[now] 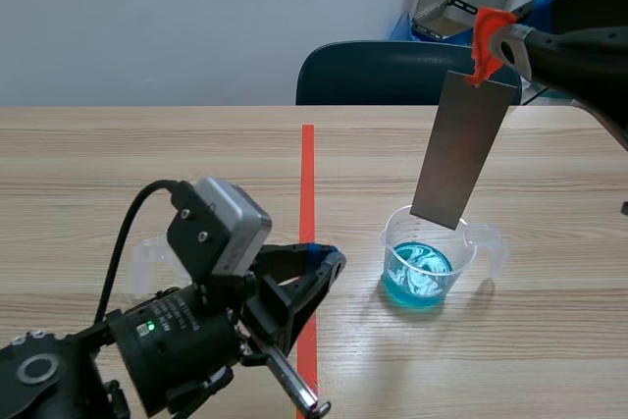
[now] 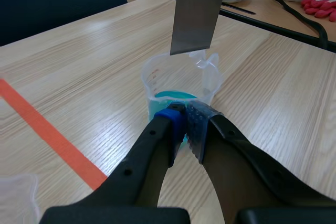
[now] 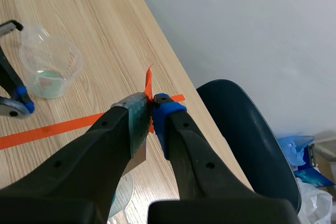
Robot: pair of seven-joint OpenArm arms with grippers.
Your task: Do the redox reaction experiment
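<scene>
Nothing legible in any view. Small white print on the left arm's wrist housing (image 1: pixel 177 317), just at 3 o'clock of its green light (image 1: pixel 150 326), is too small to read. There are faint moulded graduation lines on the beaker (image 2: pixel 153 80), on the wall at 9 o'clock in the left wrist view, but no figures can be made out.

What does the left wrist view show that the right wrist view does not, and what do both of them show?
Only the left wrist view: the white dishes on the other table. Only the right wrist view: the right gripper, fingers shut on the orange-red clip. Both: the lower edge of the grey metal plate, the clear plastic beaker of blue liquid, the dark blue chair and the orange-red tape line.
</scene>
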